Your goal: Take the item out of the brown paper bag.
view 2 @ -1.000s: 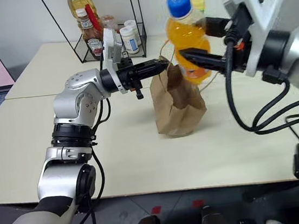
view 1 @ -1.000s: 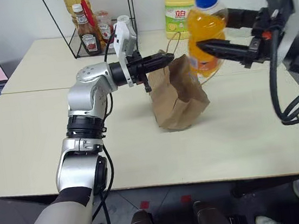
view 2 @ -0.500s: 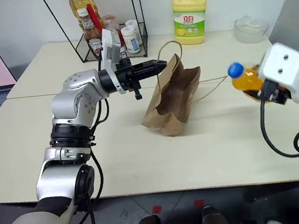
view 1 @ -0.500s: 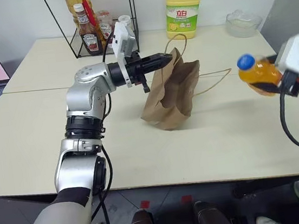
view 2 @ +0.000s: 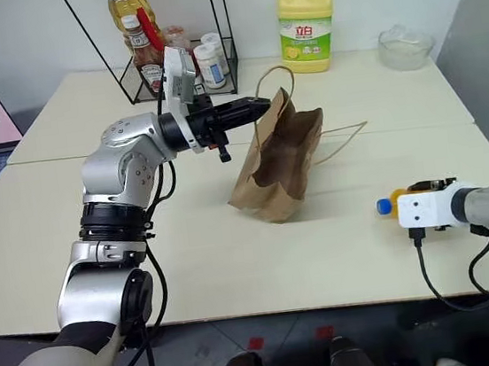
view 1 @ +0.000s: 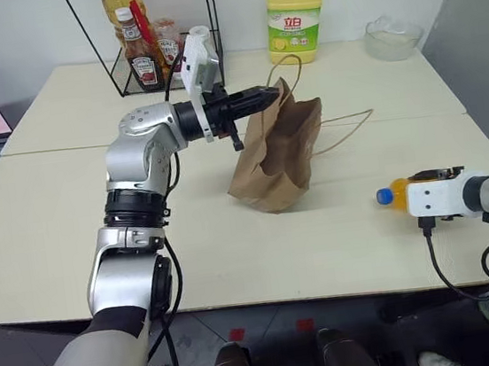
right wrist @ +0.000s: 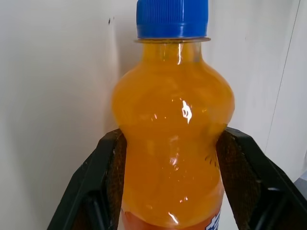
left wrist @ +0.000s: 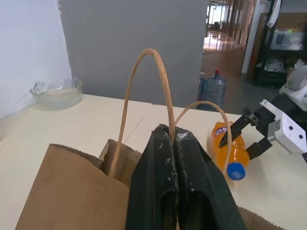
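Moved: right gripper [right wrist: 170, 158] clasping orange soda bottle [right wrist: 172, 139] has dropped low over the table [view 1: 46, 234].
Bag: brown paper bag [view 1: 273, 157], left gripper [left wrist: 173, 143] pinching handle [left wrist: 158, 81].
Jug: yellow detergent jug [view 1: 295, 12], label reads 立白.

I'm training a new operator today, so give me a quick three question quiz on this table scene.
1. True or false: the orange soda bottle is inside the brown paper bag.
2. Which tool grips the bottle? A) left tool B) right tool C) neither
3. Fill in: the left tool is shut on the bag's ____.

Key:
1. False: it is out, low over the table, to the robot's right of the bag.
2. B
3. Rim, at the cord handle.
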`<state>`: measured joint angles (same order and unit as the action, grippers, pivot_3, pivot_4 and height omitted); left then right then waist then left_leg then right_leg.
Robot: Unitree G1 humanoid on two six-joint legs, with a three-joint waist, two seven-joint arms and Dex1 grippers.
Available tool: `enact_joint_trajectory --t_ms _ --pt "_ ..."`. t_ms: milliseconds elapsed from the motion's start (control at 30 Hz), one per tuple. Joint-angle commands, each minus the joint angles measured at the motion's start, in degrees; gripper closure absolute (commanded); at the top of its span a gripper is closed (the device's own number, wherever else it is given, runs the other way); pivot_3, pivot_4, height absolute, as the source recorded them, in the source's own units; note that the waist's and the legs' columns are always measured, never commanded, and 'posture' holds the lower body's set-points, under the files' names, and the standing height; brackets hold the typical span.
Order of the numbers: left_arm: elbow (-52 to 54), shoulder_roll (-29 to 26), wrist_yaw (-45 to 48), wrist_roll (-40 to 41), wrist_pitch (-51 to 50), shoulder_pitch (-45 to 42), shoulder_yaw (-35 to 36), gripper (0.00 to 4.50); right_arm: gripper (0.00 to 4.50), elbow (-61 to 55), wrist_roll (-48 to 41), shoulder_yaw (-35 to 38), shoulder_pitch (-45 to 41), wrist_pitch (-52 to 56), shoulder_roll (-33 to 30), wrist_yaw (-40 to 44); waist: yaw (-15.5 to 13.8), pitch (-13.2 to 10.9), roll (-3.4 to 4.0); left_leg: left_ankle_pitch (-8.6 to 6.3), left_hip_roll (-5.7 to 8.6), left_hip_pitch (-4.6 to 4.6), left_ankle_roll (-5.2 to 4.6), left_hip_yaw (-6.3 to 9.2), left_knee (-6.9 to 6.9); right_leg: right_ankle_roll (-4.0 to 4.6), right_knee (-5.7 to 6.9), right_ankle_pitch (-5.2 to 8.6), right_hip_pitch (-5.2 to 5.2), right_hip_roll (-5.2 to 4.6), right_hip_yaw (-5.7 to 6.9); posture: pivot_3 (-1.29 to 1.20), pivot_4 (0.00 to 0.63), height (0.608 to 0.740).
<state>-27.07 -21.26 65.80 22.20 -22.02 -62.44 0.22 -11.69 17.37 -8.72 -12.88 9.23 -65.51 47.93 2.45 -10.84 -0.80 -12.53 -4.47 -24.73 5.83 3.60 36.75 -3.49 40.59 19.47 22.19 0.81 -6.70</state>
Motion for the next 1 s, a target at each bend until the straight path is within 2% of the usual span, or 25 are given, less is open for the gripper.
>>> enact_joint_trajectory --t_ms 33,67,133,167,267,300,400,567,700,833,1000 --pt "2.61 -0.71 -0.04 0.24 0.18 -0.22 0.31 4.50 2.09 -1.95 0.47 -0.67 -1.43 -0.67 1.92 1.30 0.10 0.00 0.00 0.00 0.00 0.00 0.00 0.00 0.01 0.00 0.01 0.00 0.00 0.00 0.00 0.00 0.150 0.740" --pt "2.61 -0.71 -0.08 0.24 0.16 -0.21 0.32 4.50 2.09 -1.99 0.72 -0.64 -1.42 -0.49 2.34 1.62 0.20 0.00 0.00 0.00 0.00 0.01 0.00 0.00 0.02 0.00 0.02 0.00 -0.01 0.00 -0.01 0.00 0.150 0.740" --pt "2.84 -0.77 -0.11 0.27 0.06 -0.09 0.31 4.50 1.39 -2.68 0.44 -0.18 -1.03 0.43 3.15 2.59 0.28 0.00 -0.01 0.00 0.00 0.02 0.00 0.00 0.04 0.00 0.04 0.00 -0.02 0.00 0.00 0.00 0.150 0.740" --pt "2.97 -0.80 -0.11 0.29 0.01 -0.02 0.30 4.50 1.28 -3.13 0.10 0.15 -0.74 0.84 3.52 2.99 0.30 0.00 -0.01 0.00 0.00 0.02 0.00 0.00 0.04 0.00 0.06 0.00 -0.03 0.00 0.00 0.00 0.150 0.740" --pt "3.16 -0.81 -0.15 0.31 -0.09 0.07 0.32 4.50 0.23 -4.30 -0.31 1.29 -0.20 1.88 4.38 3.85 0.26 0.00 0.00 0.00 0.01 0.04 0.00 0.00 0.04 0.00 0.11 0.00 -0.03 0.00 -0.01 0.00 0.150 0.740" --pt "3.20 -0.81 -0.17 0.30 -0.09 0.09 0.33 4.50 0.06 -4.87 -0.75 1.87 0.04 2.59 4.55 4.26 0.24 0.00 0.00 0.00 0.01 0.04 0.00 0.00 0.06 0.00 0.10 0.00 -0.05 -0.01 -0.01 0.00 0.150 0.740" --pt "3.15 -0.82 -0.23 0.24 0.00 0.07 0.34 4.50 0.06 -7.15 -3.24 3.83 0.63 5.20 5.21 5.49 0.18 0.00 0.00 0.00 0.02 0.03 0.00 0.01 0.10 0.00 0.11 0.00 -0.07 -0.01 0.01 0.00 0.150 0.740" --pt "1.35 -1.60 -2.69 -0.60 1.31 -0.48 1.54 4.50 0.06 -21.05 -19.49 14.90 -0.06 21.87 9.74 9.32 0.14 0.00 0.00 0.00 0.02 0.04 0.00 0.02 0.10 0.00 0.16 0.00 -0.08 -0.01 0.00 0.00 0.150 0.740" --pt "-0.93 -2.71 -5.45 -1.96 3.32 -0.62 2.23 4.50 0.06 -30.50 -33.46 20.90 -4.29 38.36 14.36 8.19 0.12 0.00 -0.01 0.00 0.02 0.04 0.00 0.08 0.12 0.00 0.16 0.00 -0.12 -0.01 0.05 0.00 0.150 0.740" --pt "-3.88 -4.14 -7.51 -3.28 5.13 -0.49 2.94 4.50 0.06 -34.61 -41.76 23.50 -8.57 47.85 18.65 4.00 0.02 0.01 -0.02 -0.02 0.02 0.04 -0.03 0.13 0.13 0.01 0.19 0.00 -0.12 -0.01 0.10 0.00 0.150 0.740" --pt "-5.67 -5.69 -8.05 -4.77 6.24 1.00 2.84 4.50 0.06 -35.20 -46.70 22.75 -13.56 52.34 22.71 -2.12 -0.16 0.01 -0.02 -0.09 0.03 0.04 -0.16 0.13 0.13 0.01 0.19 0.00 -0.12 -0.02 0.10 0.00 0.150 0.740"
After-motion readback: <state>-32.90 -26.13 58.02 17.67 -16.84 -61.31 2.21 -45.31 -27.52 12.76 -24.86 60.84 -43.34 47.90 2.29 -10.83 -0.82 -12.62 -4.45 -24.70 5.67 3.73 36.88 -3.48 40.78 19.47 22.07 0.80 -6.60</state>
